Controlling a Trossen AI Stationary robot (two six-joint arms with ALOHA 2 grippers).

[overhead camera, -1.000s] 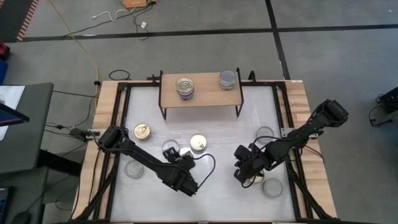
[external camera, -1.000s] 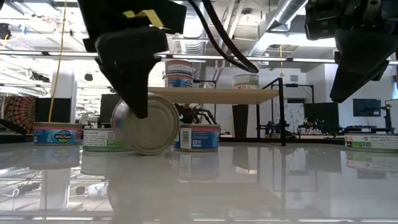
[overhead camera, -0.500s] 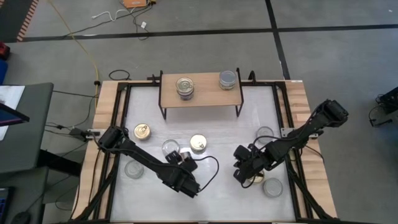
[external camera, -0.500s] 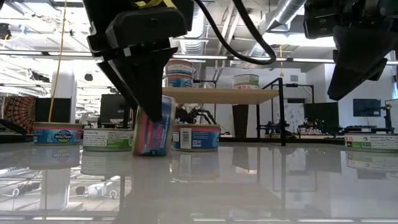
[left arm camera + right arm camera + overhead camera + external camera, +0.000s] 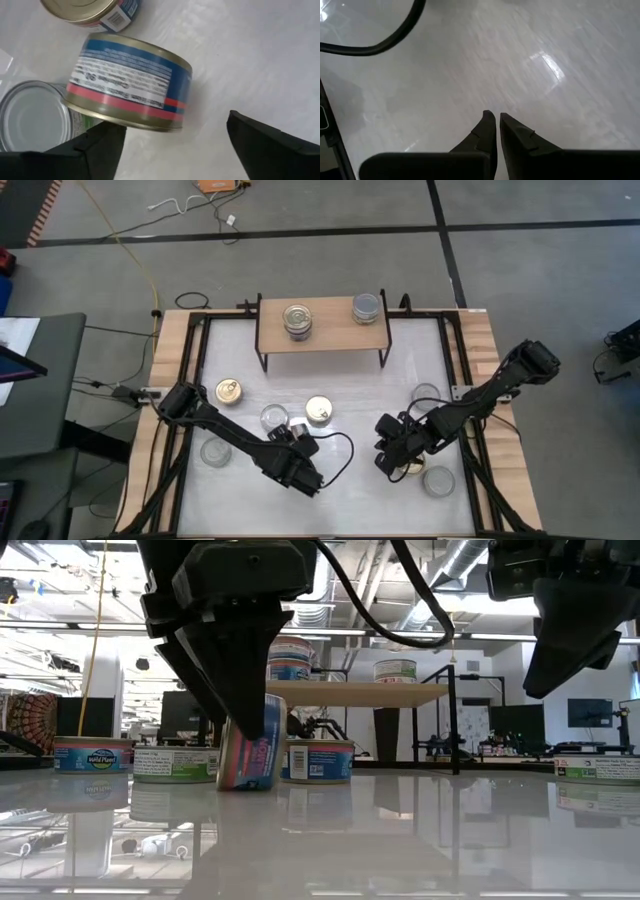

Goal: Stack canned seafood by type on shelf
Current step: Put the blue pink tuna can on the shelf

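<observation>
A stack and a single tin stand on the shelf (image 5: pixel 322 325), which sits at twelve o'clock on the white table (image 5: pixel 340 490): a gold-lidded stack (image 5: pixel 297 319) toward its left half and a grey-lidded tin (image 5: pixel 367 306) toward its right. From above, how many tins the stack holds cannot be read; the low view shows at least two in it.

Loose tins lie on the table. A gold-lidded tin (image 5: pixel 228 391) rests at nine o'clock, another gold-lidded tin (image 5: pixel 319 411) near the centre, and silver tins at (image 5: pixel 215 452), (image 5: pixel 273 418), (image 5: pixel 425 394) and (image 5: pixel 438 480).

The left gripper (image 5: pixel 291 442) hangs over a tipped tin (image 5: pixel 131 82) with a blue and red label, which stands on its edge, just beside the silver tin at the centre left. Its fingers (image 5: pixel 90 147) stand wide apart, with the tin not between them, and the wrist view shows them clear of it.

The right gripper (image 5: pixel 496 131) hovers at four o'clock, its fingers nearly together and holding nothing. A further tin (image 5: pixel 408 470) is mostly hidden beneath that arm, but its gold lid shows at the arm's edge.
</observation>
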